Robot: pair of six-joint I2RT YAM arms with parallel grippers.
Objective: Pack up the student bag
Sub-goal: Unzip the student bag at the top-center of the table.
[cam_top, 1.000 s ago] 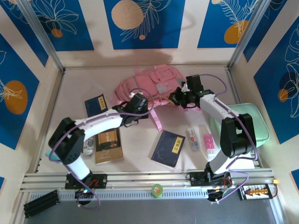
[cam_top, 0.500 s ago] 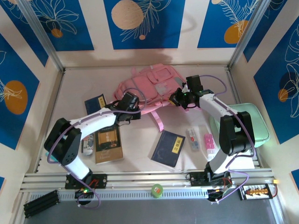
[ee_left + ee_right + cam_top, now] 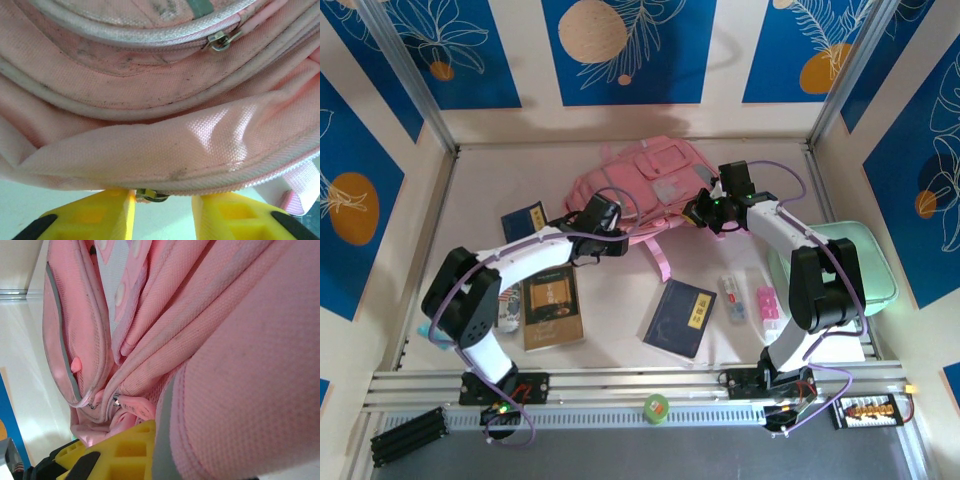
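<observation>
Lying between the left hand (image 3: 604,208) and right hand (image 3: 704,210) from above, the soft pink fabric student bag (image 3: 650,172) is judged barely packed; a flat dark-blue book (image 3: 680,317) is left unpacked in front of them. Left wrist: the hand is released, a metal zip pull (image 3: 146,195) between its fingers. Right wrist: the hand is clenched, seemingly on bag fabric.

No writing can be read anywhere. Near the near edge of the table (image 3: 480,190), the dark blue book (image 3: 680,317) carries a yellow strip label (image 3: 698,311) whose marks are too small to make out. Toward the left edge, the brown book (image 3: 552,310) has a gold cover panel and the small blue book (image 3: 525,224) a yellow tag, both illegible. The grey patch (image 3: 667,190) on the pink backpack (image 3: 640,170) is likewise too small to read.
</observation>
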